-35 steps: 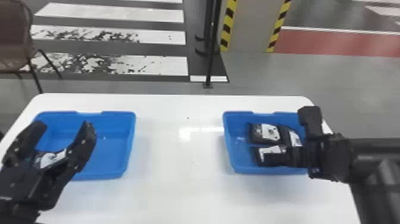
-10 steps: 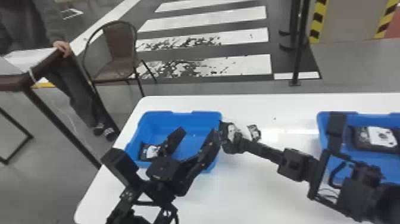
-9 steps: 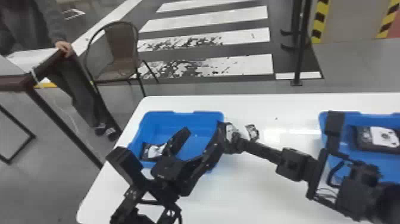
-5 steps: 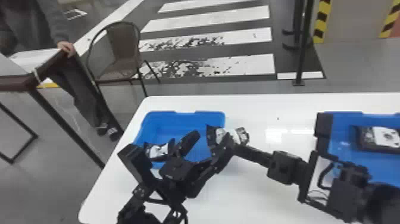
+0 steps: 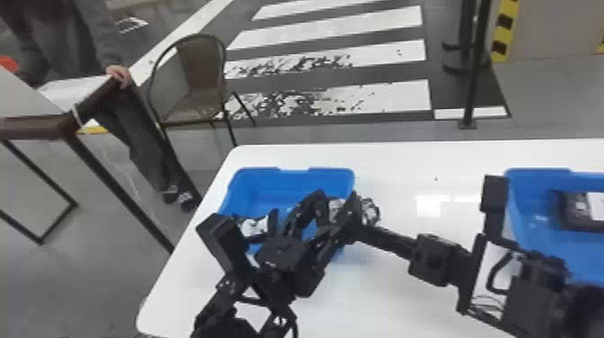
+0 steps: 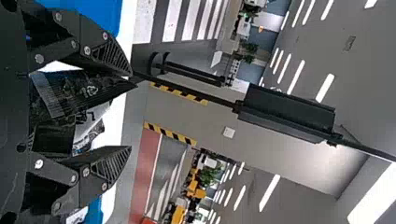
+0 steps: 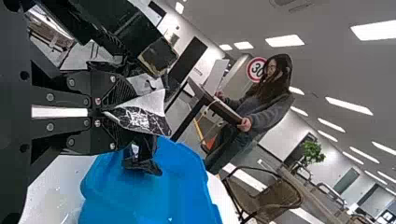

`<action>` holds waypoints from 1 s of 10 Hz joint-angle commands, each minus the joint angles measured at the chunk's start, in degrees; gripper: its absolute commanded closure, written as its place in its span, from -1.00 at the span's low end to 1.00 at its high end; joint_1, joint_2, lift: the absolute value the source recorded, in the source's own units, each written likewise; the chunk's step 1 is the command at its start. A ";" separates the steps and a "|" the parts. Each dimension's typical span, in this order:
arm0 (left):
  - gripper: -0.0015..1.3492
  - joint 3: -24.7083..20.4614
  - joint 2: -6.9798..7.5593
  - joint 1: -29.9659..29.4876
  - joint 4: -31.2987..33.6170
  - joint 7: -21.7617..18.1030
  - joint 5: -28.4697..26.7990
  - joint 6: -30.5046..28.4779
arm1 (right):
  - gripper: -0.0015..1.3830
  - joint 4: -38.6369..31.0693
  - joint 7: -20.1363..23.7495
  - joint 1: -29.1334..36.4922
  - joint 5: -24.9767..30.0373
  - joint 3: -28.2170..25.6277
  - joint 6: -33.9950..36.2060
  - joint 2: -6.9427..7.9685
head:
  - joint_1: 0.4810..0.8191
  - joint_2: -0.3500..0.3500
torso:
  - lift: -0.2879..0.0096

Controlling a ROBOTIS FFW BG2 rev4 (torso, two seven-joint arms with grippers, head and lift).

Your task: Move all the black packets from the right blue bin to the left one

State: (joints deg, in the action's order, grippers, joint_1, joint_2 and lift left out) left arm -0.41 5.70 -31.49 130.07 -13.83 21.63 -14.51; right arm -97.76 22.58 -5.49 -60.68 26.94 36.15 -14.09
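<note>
While you looked across the white table [image 5: 368, 312], a brown chair [image 5: 197, 99] stood past its far left corner. Next in size, the left blue bin [image 5: 292, 182] sat on the table's left side and the right blue bin [image 5: 523, 224] on its right. At the left bin's near right side, your left gripper [image 5: 336, 197] had its fingers spread, with part of a black packet between them. Your right gripper [image 5: 359, 227], coming in from the right, had its fingers closed together, pinching that held packet [image 5: 371, 210] by the left bin's right wall. Another packet [image 5: 254, 226] lay in the left bin, toward its left, and a dark packet [image 5: 573, 209] with a white label lay in the right bin.
</note>
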 commanded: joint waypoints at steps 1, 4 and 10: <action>0.68 -0.16 0.10 -0.42 0.78 0.03 0.07 -0.67 | 0.59 0.24 0.00 0.00 -0.56 -0.09 -0.86 -0.06 | 0.27 0.95 | -0.01; 0.80 -0.04 0.19 -0.57 1.49 0.03 -0.50 -1.09 | 0.59 0.66 -0.17 -0.28 -1.82 -0.32 -3.39 0.03 | 0.27 0.93 | -0.01; 0.80 -0.96 0.01 -0.85 1.63 0.12 -1.52 3.27 | -0.84 0.80 -0.70 0.14 -2.73 -1.23 -6.48 0.47 | 0.27 0.87 | -0.01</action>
State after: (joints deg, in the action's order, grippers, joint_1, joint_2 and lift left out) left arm -1.06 5.81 -32.33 131.69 -13.70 20.29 -11.94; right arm -96.87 21.90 -5.76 -63.51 25.70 30.07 -13.62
